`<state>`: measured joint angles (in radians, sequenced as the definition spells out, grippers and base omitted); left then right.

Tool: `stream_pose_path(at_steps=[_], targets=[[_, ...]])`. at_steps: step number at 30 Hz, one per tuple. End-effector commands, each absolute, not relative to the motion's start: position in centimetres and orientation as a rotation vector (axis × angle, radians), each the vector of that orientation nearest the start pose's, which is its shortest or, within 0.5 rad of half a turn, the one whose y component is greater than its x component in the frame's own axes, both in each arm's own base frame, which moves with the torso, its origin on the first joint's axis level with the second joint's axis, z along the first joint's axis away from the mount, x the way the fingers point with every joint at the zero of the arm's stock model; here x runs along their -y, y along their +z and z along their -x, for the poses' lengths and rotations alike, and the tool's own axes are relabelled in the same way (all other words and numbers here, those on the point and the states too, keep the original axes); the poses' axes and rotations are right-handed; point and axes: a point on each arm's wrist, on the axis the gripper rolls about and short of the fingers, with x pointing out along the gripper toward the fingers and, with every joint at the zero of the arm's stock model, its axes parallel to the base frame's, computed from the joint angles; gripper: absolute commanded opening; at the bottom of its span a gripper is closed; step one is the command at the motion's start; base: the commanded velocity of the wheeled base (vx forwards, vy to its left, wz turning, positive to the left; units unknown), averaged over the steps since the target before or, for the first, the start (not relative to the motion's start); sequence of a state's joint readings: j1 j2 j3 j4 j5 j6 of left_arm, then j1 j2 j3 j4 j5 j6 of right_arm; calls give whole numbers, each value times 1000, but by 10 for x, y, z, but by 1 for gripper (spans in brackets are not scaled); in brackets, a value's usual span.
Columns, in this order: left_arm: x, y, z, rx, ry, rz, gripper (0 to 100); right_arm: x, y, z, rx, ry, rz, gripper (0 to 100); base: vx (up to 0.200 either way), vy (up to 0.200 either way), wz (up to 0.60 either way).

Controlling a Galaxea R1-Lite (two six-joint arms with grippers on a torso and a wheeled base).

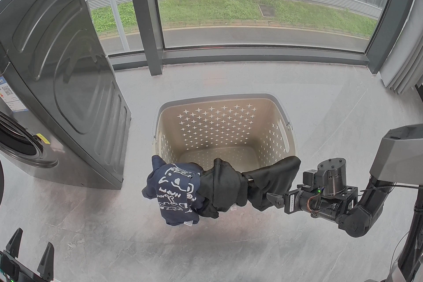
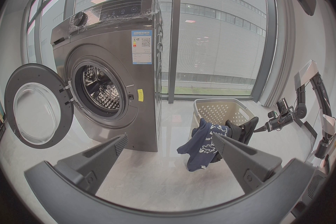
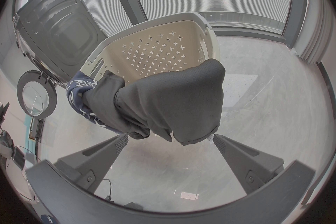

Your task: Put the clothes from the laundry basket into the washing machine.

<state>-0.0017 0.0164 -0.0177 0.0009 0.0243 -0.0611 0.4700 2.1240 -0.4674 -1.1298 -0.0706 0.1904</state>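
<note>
basket [image 1: 222, 98]: beige plastic, rounded rectangle, star-punched walls; it stands on the floor just beside the washer.
clothes: you have a black garment [image 1: 229, 186] and a navy garment [image 1: 174, 197] with white print, soft and bunched, draped over the basket's near rim and hanging outside.
right gripper [image 1: 272, 199]: released, fingers spread, tips at the black garment's right end.
left gripper [image 1: 32, 239]: released, low, well apart from the clothes.
washer [image 1: 66, 76]: dark grey metal, round door [image 2: 36, 105] swung open, perforated steel drum [image 2: 99, 90].
</note>
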Motion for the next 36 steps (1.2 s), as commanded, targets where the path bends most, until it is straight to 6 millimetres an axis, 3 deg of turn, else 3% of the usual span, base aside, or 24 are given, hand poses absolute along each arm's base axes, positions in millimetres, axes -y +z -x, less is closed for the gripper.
stream_pose_path(at_steps=[1, 7, 8, 21, 30, 36], targets=[[-1, 76, 22, -8, 23, 61, 100, -137, 16, -284, -541, 327, -37, 100, 0, 0, 0], [-1, 76, 22, -7, 23, 61, 100, -140, 18, -289, -508, 333, -44, 100, 0, 0, 0], [-1, 76, 22, -7, 23, 61, 100, -140, 18, -289, -508, 333, -44, 0, 0, 0, 0], [-1, 76, 22, -7, 23, 63, 100, -151, 26, -274, -462, 390, -46, 0, 0, 0, 0], [-1, 77, 22, -5, 23, 61, 100, -143, 65, -245, -375, 425, -69, 0, 0, 0, 0], [-1, 77, 22, -5, 23, 61, 100, -139, 59, -239, -404, 421, -61, 0, 0, 0, 0]])
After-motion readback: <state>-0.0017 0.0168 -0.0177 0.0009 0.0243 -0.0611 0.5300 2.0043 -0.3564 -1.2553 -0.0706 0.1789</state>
